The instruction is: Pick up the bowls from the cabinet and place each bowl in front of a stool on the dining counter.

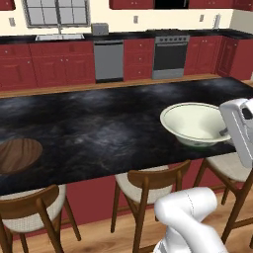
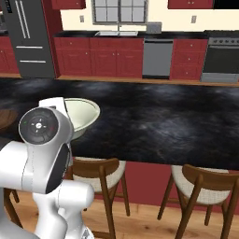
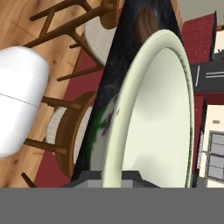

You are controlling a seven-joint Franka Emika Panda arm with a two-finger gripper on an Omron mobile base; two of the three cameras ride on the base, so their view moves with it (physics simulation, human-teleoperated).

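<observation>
gripper [image 3: 113, 178]: fingers pinching rim of cream-white ceramic bowl [image 1: 193, 122] | bowl: tilted at near edge of glossy black marbled dining counter [image 1: 99, 128], above wooden stool [image 1: 148, 185] | dark brown wood-grain bowl [image 1: 17, 154]: on counter, well apart to left

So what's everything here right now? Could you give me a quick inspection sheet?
Surface: black counter, bare between the bowls.
Job's things: cream bowl tilted at the near edge, above a stool; wood bowl flat at far left, above another stool.
Clutter: nothing seen.
Grippers: gripper shut on the cream bowl's rim.
Cables: nothing seen.
Surroundings: red cabinets, dishwasher, oven, fridge, window.
</observation>
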